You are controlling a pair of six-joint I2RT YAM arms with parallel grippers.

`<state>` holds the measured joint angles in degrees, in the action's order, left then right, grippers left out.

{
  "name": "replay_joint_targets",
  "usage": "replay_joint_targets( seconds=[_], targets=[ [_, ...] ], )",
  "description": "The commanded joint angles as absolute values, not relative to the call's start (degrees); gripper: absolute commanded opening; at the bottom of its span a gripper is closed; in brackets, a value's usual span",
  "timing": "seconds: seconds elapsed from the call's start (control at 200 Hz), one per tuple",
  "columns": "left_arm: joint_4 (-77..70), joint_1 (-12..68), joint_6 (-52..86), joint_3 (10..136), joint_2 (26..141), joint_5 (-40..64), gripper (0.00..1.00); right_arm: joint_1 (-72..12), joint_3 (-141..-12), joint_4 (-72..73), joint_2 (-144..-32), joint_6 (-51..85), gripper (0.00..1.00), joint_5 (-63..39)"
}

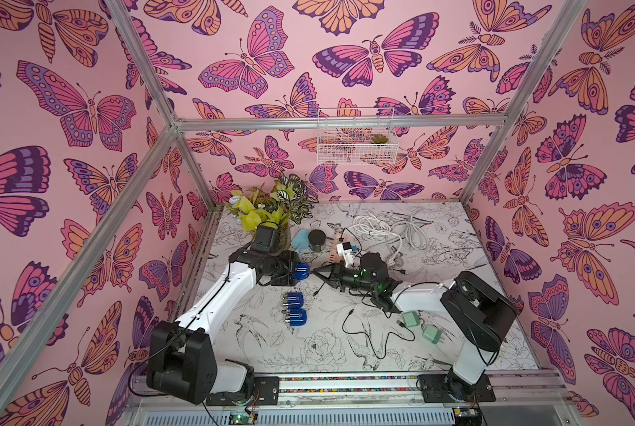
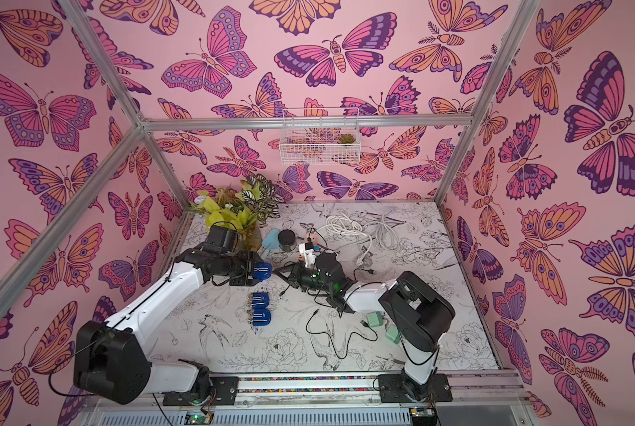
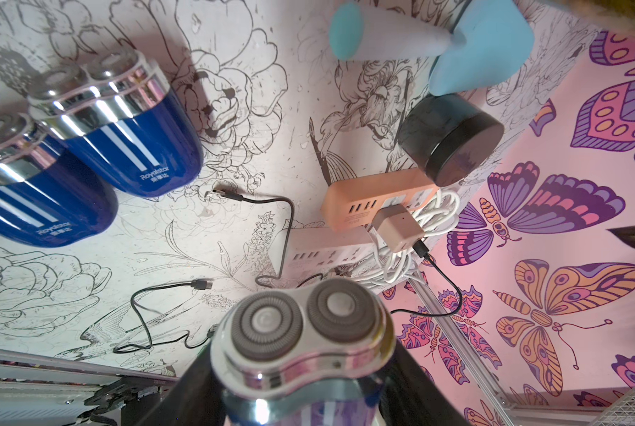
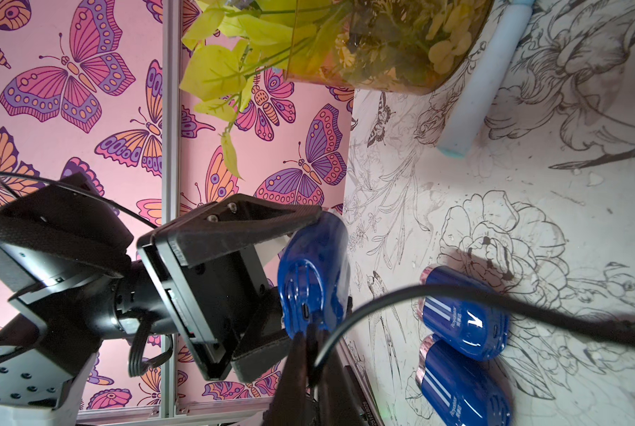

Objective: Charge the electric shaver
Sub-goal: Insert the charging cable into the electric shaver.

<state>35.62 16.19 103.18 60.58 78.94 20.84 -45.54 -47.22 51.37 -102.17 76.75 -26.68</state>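
Holding shaver (image 4: 312, 273) in the air over the surface (image 1: 308, 354), left fingers (image 4: 257, 221) clamped on its two narrow sides. Round heads face the left wrist camera and the base port (image 4: 306, 311) points at the right arm. Right fingers (image 4: 292, 372) are pinched tight on cable (image 4: 382, 295) at its plug end. Plug sits just beside the port, not seated as far as I can tell.

Shaver looks rigid, glossy plastic, probably light and slippery. Mid-body hold suits it and leaves the port free. Cable is thin and limp, best taken right behind the plug.

Two spare shavers (image 1: 294, 300) lie side by side on the surface.

Containers:
- Wall basket (image 1: 354, 153) holds a small succulent (image 1: 378, 139).
- Glass vase (image 4: 382, 77) holds leafy stems.
- Black jar (image 3: 452, 140) is lidded, contents hidden.
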Motion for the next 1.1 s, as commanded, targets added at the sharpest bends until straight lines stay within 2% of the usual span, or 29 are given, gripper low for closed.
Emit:
replay_joint_targets(
  seconds=[0.0, 0.426, 0.761, 1.097],
  targets=[
    [35.03, 16.77, 103.6, 59.74, 78.15, 21.26, 0.0, -46.05, -49.04, 51.86, -102.74, 76.82, 0.0, -27.09],
    [34.99, 17.35, 103.89, 59.77, 78.78, 21.22, 0.0, -46.04, -49.57, 50.75, -103.09, 76.64, 0.0, -27.46],
    [35.01, 17.71, 105.63, 59.76, 78.11, 19.95, 0.0, -46.03, -50.01, 42.07, -100.3, 71.94, 0.0, -25.13],
    [34.65, 18.37, 106.84, 59.94, 78.55, 19.69, 0.0, -46.48, -50.53, 41.46, -100.2, 71.73, 0.0, -24.69]
  ],
)
